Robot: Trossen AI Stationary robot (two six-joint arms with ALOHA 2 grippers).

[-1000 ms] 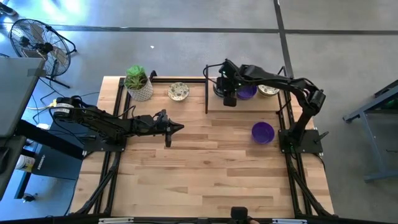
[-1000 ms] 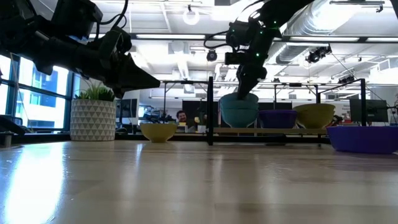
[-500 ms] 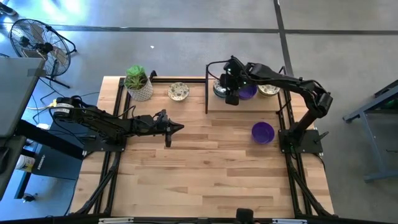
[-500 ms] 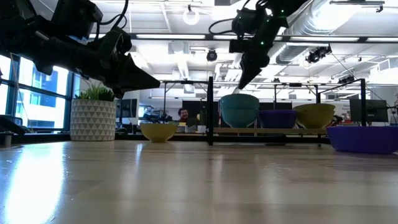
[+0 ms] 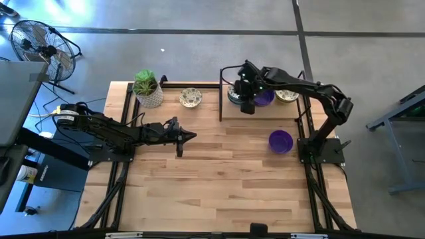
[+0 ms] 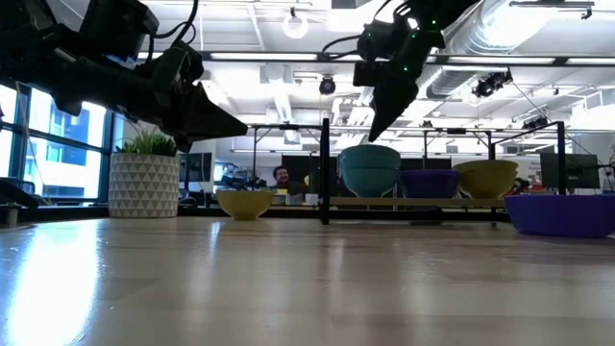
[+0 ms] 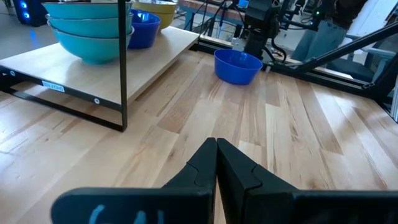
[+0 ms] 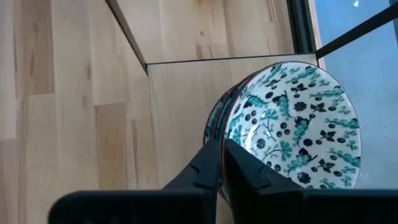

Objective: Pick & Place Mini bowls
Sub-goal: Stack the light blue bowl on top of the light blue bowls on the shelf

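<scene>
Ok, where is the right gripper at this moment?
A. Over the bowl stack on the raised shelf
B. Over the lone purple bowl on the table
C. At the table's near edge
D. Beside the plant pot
A: the right gripper hangs above the stack of bowls on the shelf, jaws shut and empty.

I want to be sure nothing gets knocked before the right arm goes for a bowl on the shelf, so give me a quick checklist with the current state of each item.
1. Right gripper above the stacked patterned bowls, not touching: not ok, its fingertips are at the top bowl's rim.
2. Right gripper open for a grasp: not ok, its fingers are closed together.
3. Right gripper carrying nothing: ok.
4. Left gripper out of the way: ok, it waits shut over mid-table, away from the raised shelf.
5. Neighbouring purple bowl on the shelf gives room: cannot tell, it sits close beside the stack.
6. Purple bowl on the table clear of the shelf: ok.
</scene>
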